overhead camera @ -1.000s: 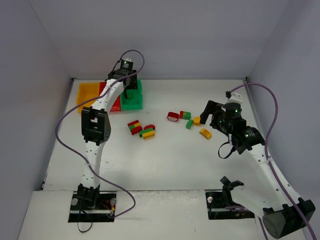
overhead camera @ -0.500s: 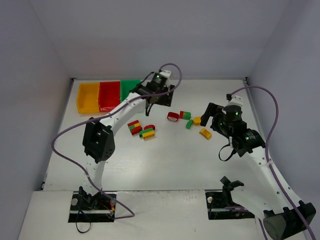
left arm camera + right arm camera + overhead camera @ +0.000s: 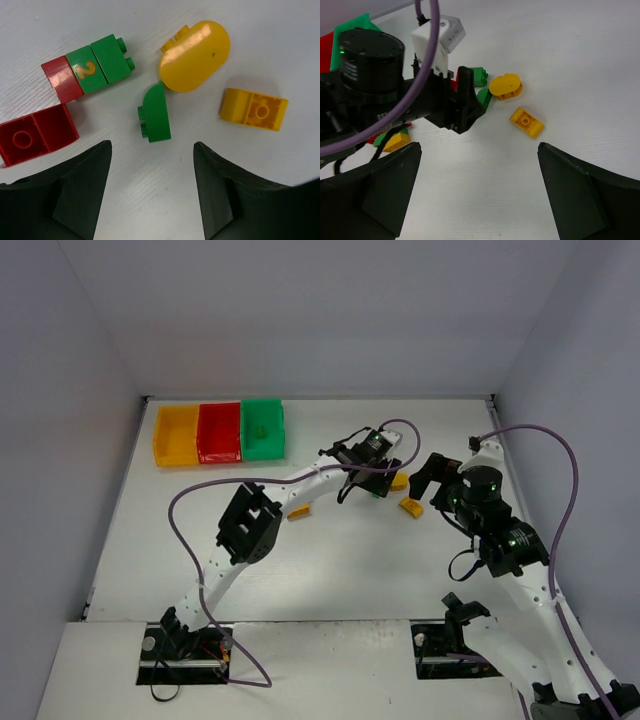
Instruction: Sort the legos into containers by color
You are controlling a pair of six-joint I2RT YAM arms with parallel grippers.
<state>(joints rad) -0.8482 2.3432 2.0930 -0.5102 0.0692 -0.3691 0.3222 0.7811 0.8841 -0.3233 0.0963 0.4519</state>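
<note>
My left gripper (image 3: 152,146) is open and empty, hovering just above the table over the right cluster of legos (image 3: 372,485). Right in front of its jaws lies a small green rounded lego (image 3: 155,112). Beyond that are a yellow oval lego (image 3: 196,50), a yellow brick (image 3: 254,108), a red-and-green strip (image 3: 95,67) and a red brick (image 3: 35,135). My right gripper (image 3: 477,150) is wide open and empty, a little nearer than the yellow brick (image 3: 526,122) and facing the left wrist (image 3: 460,105). The containers, yellow (image 3: 175,435), red (image 3: 219,432) and green (image 3: 263,428), stand at the back left.
A multicolour clump (image 3: 395,140) lies on the table left of the cluster, partly hidden under the left arm (image 3: 298,512). A small green piece (image 3: 262,430) lies inside the green bin. Grey walls close in the table on three sides.
The left arm swung from above the green bin rightward to the lego cluster, jaws still open. The right gripper drew back slightly toward the right and stayed open.
</note>
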